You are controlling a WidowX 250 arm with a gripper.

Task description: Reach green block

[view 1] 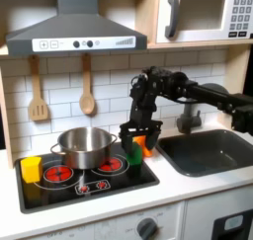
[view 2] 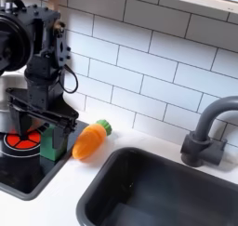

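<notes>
The green block (view 2: 48,148) sits at the corner of the stove (view 2: 17,174), just beside a toy carrot (view 2: 88,141). The pincer (view 2: 42,135) hangs low over it with its fingers spread wide on either side, so the reach looks nearly done, with no grip yet. The first exterior view adds the steel pot (view 1: 84,143) and the yellow block (view 1: 32,168), and the green block is visible there too.

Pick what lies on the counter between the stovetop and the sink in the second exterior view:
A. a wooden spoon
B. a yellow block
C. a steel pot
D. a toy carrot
D: an orange toy carrot with a green top lies on the white counter, between the stovetop and the sink, beside the end effector.
</notes>
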